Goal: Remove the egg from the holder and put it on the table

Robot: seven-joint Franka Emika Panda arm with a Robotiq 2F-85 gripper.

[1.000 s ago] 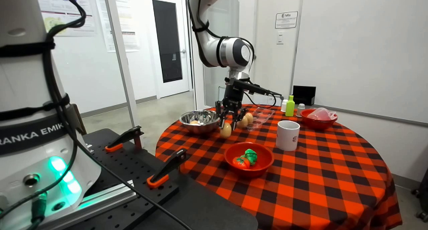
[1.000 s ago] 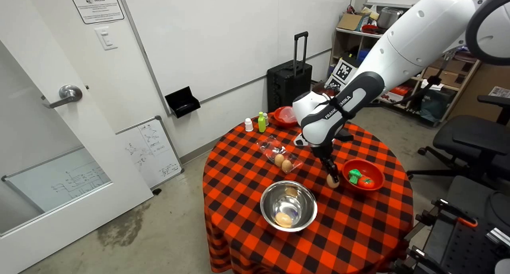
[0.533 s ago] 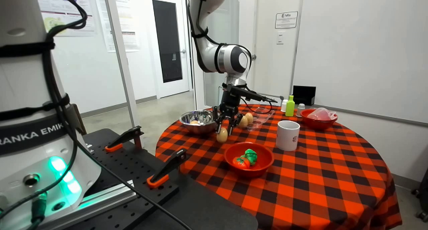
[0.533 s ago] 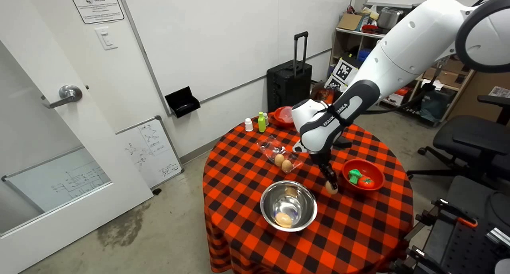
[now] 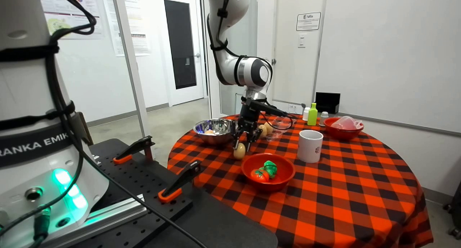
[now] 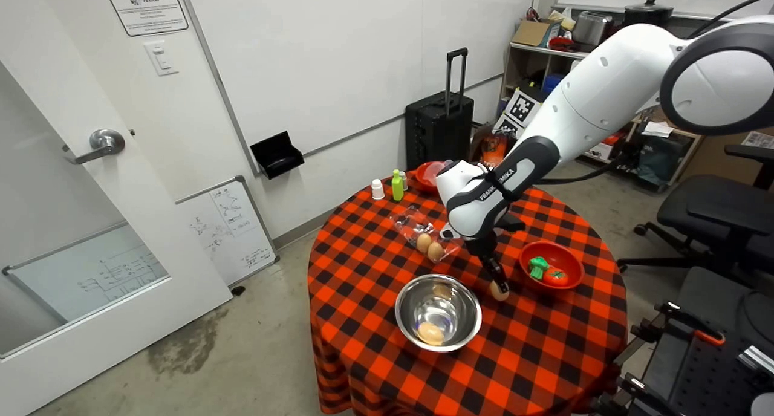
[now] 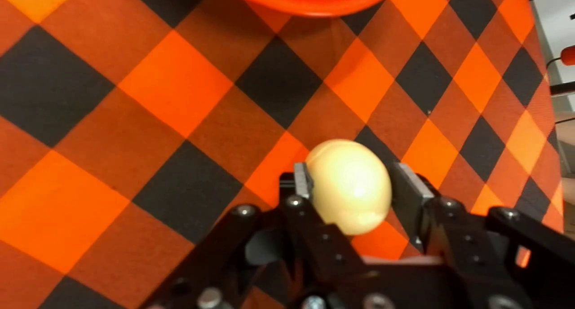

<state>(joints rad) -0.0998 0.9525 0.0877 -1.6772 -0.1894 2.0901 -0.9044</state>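
Note:
A pale tan egg (image 5: 239, 152) sits between the fingers of my gripper (image 5: 242, 146), low over the red-and-black checked table (image 5: 342, 204). In the wrist view the egg (image 7: 352, 187) lies between both pads of the gripper (image 7: 354, 181); the left pad touches it, and the right pad meets its edge near the tip. I cannot tell whether the egg's underside touches the cloth. It also shows at the fingertips in an exterior view (image 6: 499, 292). No small pale-tan cup-like holder shows in any view.
A red bowl (image 5: 268, 183) with a toy tomato and broccoli stands close to the egg. A steel bowl (image 6: 471, 310) with an egg stands on its other side. A clear plastic tray (image 6: 411, 219) holds two eggs (image 6: 429, 247). A white mug (image 5: 309, 146) stands beyond.
My gripper has come down toward the table with the egg between its fingers, and a little toward the steel bowl. The other things have not moved.

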